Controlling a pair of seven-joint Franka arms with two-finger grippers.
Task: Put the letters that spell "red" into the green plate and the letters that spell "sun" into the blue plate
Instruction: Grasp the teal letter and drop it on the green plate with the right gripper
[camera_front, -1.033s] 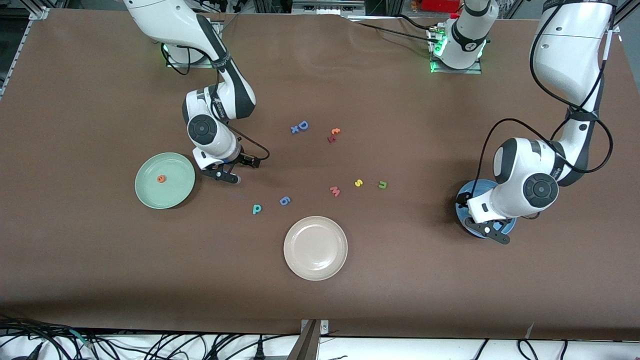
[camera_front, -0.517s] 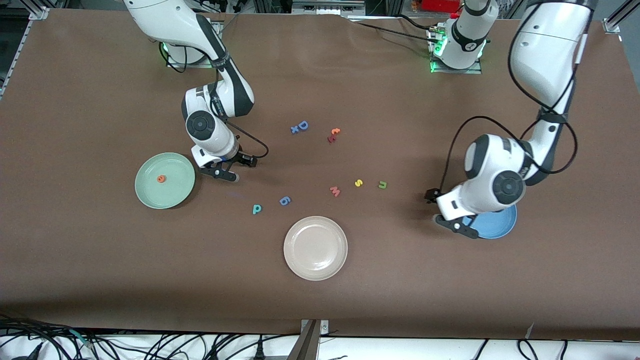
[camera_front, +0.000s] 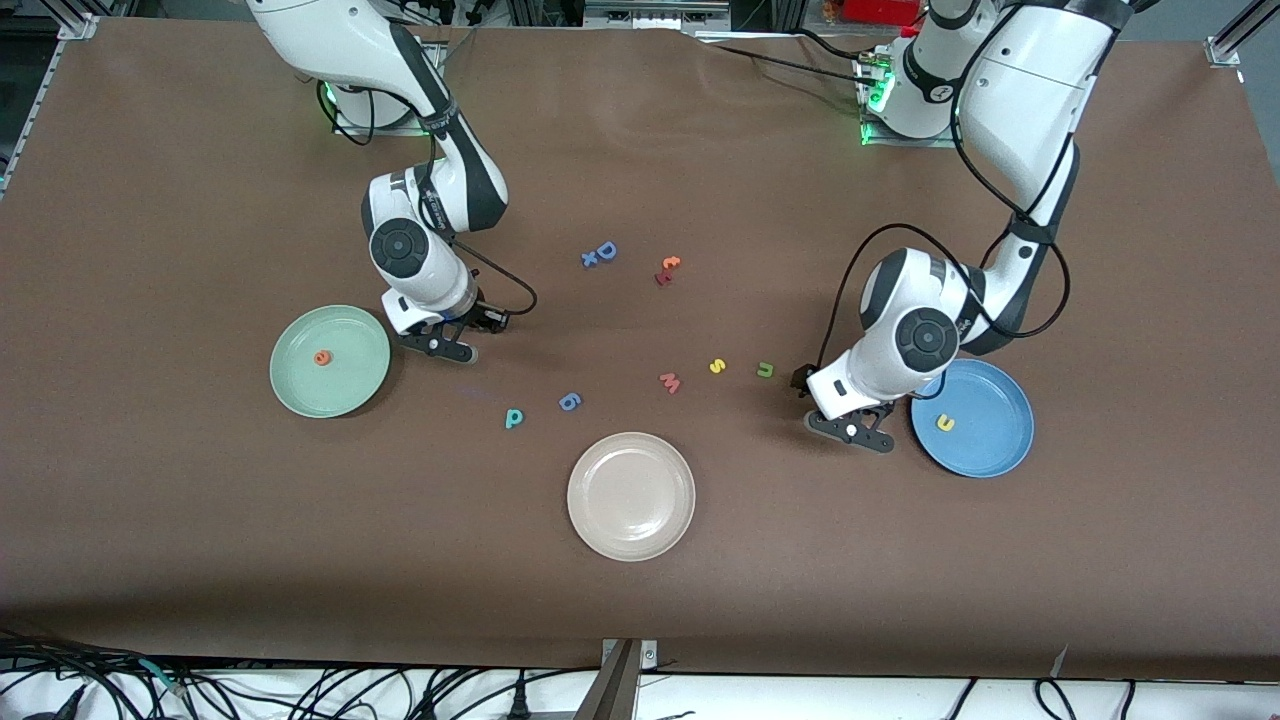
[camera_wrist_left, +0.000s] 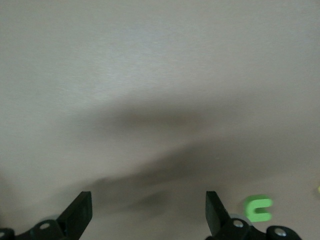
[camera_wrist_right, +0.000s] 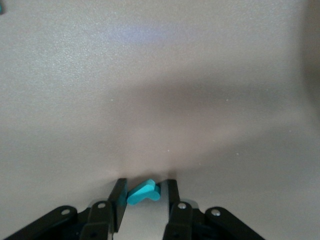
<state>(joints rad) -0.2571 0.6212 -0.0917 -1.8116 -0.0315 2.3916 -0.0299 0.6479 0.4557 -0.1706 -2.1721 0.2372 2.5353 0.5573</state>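
Leaving the blue plate and its yellow u, the left end effector, fingers apart, hangs near the green n. Beside the green plate, the right end effector seemingly pinches a teal letter.

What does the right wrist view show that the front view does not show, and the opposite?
Only the right wrist view shows the teal r between the right gripper fingers, which stand close on both sides of it, low on the table.

Only the front view shows the green plate with the orange e, the blue plate with the yellow u, the beige plate, and the left gripper open beside the blue plate.

Both show the right gripper and the brown table.
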